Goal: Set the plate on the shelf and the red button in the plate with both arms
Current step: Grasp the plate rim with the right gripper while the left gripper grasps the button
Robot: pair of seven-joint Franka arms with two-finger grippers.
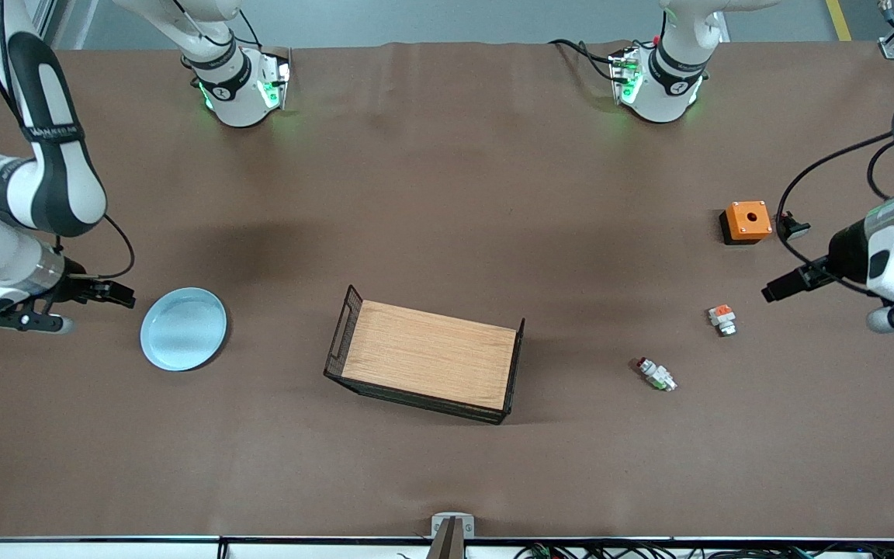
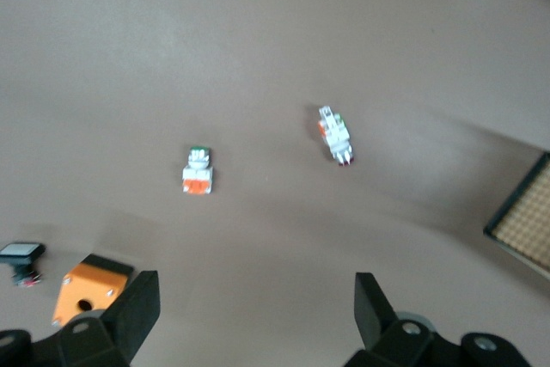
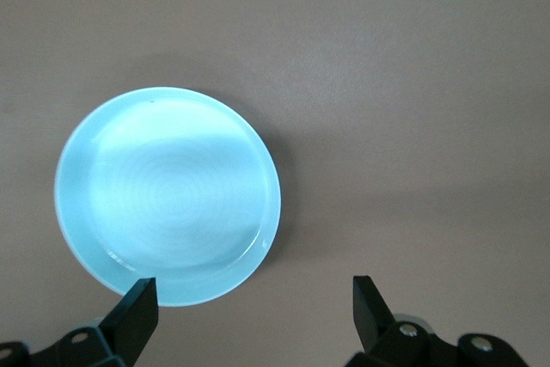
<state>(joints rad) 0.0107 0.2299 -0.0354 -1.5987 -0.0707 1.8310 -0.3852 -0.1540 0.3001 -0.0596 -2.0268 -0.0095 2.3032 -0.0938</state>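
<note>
Opening step, nothing picked up yet. At frame left the right gripper (image 1: 109, 293) hangs beside the plate (image 1: 184, 328), fingers wide apart, empty; next it must drop onto the rim. One wooden tray (image 1: 427, 357) sits mid-frame. Lower right lies the red button (image 1: 656, 374); one orange-block part (image 1: 722, 318), one orange box (image 1: 747, 220). Left gripper (image 1: 779, 289), spread and empty, must reach the button.

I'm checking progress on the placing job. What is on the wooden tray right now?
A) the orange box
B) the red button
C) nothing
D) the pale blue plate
C: the wooden tray is bare, the plate lies on the table toward the right arm's end, and the red button toward the left arm's.
</note>
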